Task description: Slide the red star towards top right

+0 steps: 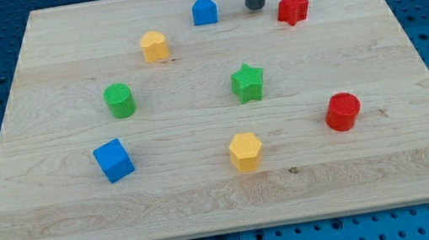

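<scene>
The red star (292,8) lies near the view's top, right of centre, on the wooden board (209,197). My tip (255,6) is the lower end of a dark rod that comes down from the view's top edge. It stands just left of the red star, with a small gap between them. The blue house-shaped block (204,10) lies to the left of the tip.
A yellow heart-shaped block (154,45) lies at upper left, a green cylinder (119,100) at left, a green star (248,82) at centre, a blue cube (113,161) at lower left, a yellow hexagon (246,151) at the bottom centre, a red cylinder (342,111) at right.
</scene>
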